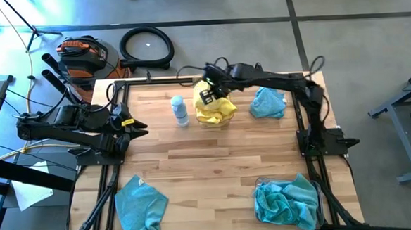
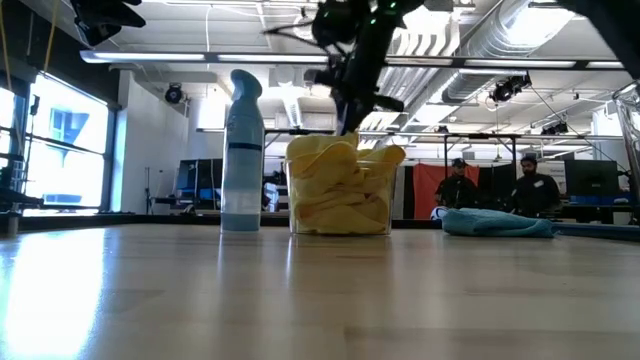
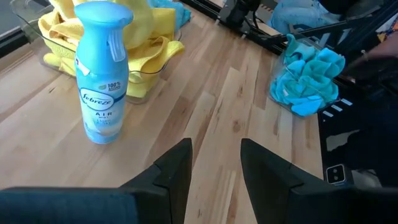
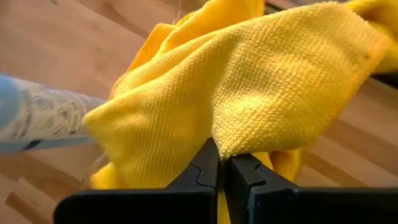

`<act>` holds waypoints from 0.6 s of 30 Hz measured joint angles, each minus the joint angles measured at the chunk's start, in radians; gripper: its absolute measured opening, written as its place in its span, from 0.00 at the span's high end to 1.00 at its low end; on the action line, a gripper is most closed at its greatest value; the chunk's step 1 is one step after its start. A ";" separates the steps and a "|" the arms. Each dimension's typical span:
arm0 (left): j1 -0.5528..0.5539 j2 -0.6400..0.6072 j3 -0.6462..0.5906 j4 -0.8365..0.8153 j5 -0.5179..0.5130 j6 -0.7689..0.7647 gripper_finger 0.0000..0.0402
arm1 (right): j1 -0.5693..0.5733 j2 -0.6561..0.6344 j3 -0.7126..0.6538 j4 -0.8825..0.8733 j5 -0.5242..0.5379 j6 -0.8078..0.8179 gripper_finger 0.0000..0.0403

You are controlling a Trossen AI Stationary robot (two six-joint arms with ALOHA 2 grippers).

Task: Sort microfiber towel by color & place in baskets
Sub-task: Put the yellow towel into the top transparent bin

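Yellow towel (image 4: 249,93) is hanging pinched in the closed right hand (image 1: 208,95), right above the yellow-filled basket (image 2: 340,205); released off-centre, it could drape over the rim beside the spray bottle (image 1: 180,110); left hand (image 1: 137,125) is waiting open, well clear.

Bright and even overhead, daylight flooding in from windows (image 2: 55,130) at left of the low view. Blue-white glare across the concrete floor (image 1: 59,13) in the high view. Ceiling strip lights (image 2: 200,58) blown out. Soft shadows only on the table (image 1: 193,154). Close-up yellow towel (image 4: 249,87) sharp, spray bottle (image 4: 37,121) beside it blurred.
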 joint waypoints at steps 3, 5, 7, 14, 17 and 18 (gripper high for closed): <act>0.000 0.000 0.000 0.000 0.000 -0.007 0.69 | -0.022 0.095 0.081 -0.030 -0.062 -0.023 1.00; 0.000 0.000 0.000 0.000 0.000 -0.014 0.69 | -0.034 0.147 0.104 -0.027 -0.106 -0.024 1.00; 0.000 0.000 0.000 0.000 0.000 -0.015 0.69 | -0.048 0.190 0.107 -0.018 -0.153 -0.017 1.00; 0.000 0.000 0.000 0.000 0.000 -0.015 0.69 | -0.083 0.293 0.109 -0.005 -0.194 0.027 1.00; 0.000 0.000 0.000 0.000 0.000 -0.015 0.69 | -0.083 0.313 0.111 0.011 -0.193 0.031 0.99; 0.000 0.000 0.000 0.000 0.000 -0.015 0.69 | -0.084 0.317 0.111 0.015 -0.194 0.035 0.99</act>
